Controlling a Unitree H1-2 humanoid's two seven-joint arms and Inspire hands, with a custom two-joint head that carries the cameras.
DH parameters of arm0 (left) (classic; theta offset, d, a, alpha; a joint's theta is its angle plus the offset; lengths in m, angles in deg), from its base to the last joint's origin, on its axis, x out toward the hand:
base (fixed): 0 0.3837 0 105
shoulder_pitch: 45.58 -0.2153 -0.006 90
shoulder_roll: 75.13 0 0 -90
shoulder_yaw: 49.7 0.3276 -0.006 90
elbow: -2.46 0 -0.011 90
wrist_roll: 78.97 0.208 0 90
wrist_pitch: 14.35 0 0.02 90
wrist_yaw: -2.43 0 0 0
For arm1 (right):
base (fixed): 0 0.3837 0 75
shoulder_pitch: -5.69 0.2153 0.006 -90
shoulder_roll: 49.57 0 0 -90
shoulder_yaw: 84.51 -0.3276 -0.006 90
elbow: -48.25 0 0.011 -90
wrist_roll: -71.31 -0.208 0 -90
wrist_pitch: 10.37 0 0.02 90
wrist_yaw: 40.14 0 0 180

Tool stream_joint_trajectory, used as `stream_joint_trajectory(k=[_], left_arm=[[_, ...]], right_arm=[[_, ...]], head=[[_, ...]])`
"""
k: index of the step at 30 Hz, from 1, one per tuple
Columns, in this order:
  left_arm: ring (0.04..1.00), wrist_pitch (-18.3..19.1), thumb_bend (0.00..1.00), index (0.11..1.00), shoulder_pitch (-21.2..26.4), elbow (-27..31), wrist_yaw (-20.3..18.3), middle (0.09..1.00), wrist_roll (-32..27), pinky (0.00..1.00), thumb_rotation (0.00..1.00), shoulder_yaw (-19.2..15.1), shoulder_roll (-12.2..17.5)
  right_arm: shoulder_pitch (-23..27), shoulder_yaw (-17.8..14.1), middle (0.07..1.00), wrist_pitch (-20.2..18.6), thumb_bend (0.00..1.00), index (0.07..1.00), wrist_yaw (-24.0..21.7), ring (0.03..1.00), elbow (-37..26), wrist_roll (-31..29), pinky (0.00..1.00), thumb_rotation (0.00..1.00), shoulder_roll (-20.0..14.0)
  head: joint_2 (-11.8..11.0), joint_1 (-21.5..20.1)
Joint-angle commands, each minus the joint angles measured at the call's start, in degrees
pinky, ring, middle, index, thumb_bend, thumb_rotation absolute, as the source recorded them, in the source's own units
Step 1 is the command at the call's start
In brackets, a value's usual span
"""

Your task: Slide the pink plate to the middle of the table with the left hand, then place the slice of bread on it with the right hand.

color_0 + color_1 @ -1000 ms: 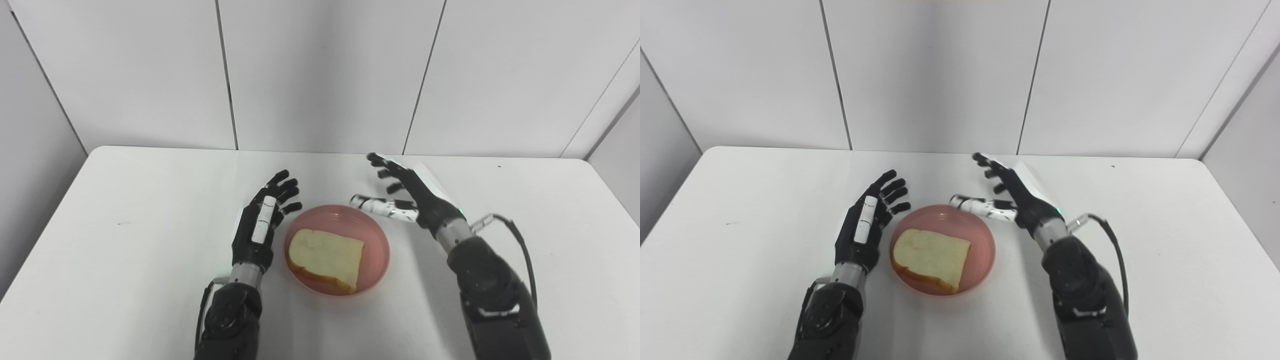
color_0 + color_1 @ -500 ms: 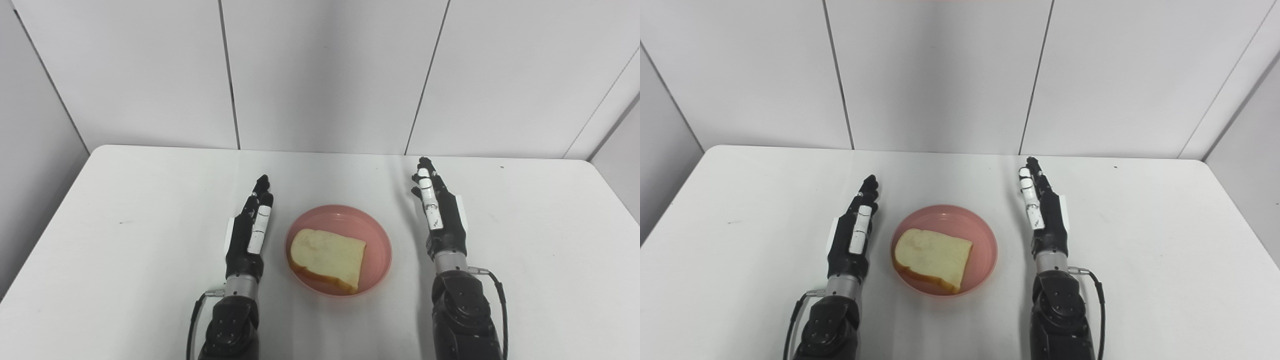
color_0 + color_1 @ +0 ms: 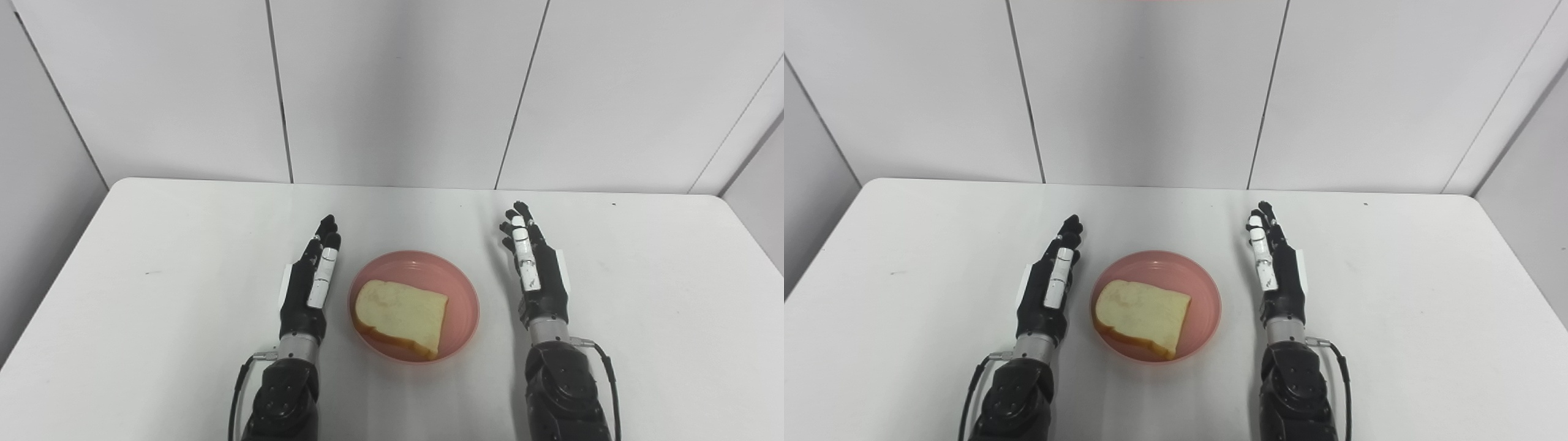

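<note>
Pink plate sits low centre of frame, bread slice flat on it, long axis left-right. My left hand and right hand flank it, fingers straight, holding nothing; left looks nearer

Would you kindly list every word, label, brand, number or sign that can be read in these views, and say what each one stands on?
None: no readable text shows in either view.
The pink plate, the slice of bread and the table bear no print.
The white patches on the left hand and the right hand are plain, with no lettering visible.
The wall panels are blank.
</note>
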Motion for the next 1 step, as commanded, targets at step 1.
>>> stream_joint_trajectory(k=[1], left_arm=[[0.986,-0.46,0.83,0.886,1.52,1.76,-0.04,0.947,-0.11,1.0,0.86,0.14,-0.18]], right_arm=[[1.44,0.61,0.892,0.94,0.66,0.891,0.85,0.881,-1.66,0.17,0.9,0.82,-0.51]], head=[[-0.11,0.02]])
